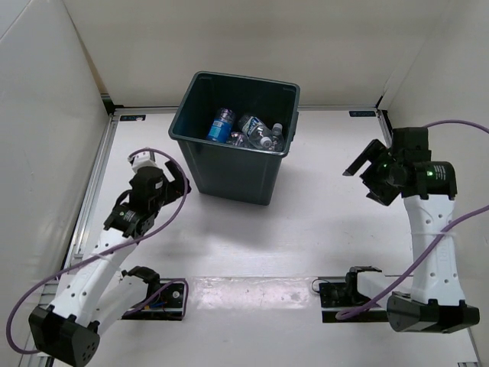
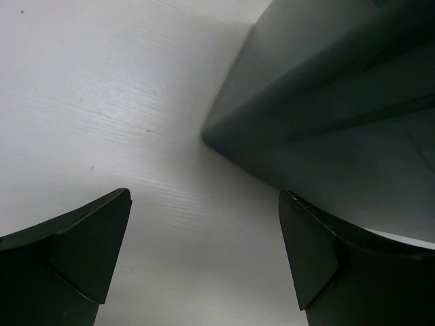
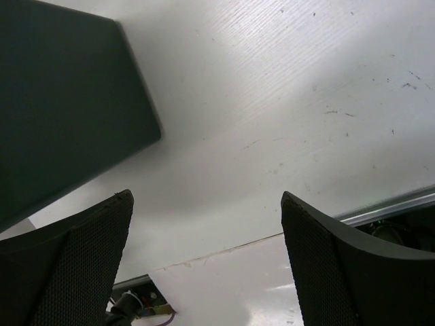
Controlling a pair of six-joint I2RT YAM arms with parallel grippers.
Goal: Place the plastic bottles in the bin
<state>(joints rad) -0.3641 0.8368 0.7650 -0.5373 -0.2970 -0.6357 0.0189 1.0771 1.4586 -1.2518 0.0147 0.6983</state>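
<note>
1. The small clear plastic bottles [image 1: 246, 131] lay in the big dark grey-green plastic bin [image 1: 229, 172].
2. The left hand [image 2: 205, 204] and the right hand [image 3: 206, 204] were spread, holding nothing.
3. The job looked done; they should back off slowly and not bump the bin.

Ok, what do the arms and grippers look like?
The left arm and right arm have white links with black joints and bases, each trailing a purple cable. The left gripper and right gripper are black with two broad, pointed fingers, finely dimpled on the right. A green light shows on the right wrist.
</note>
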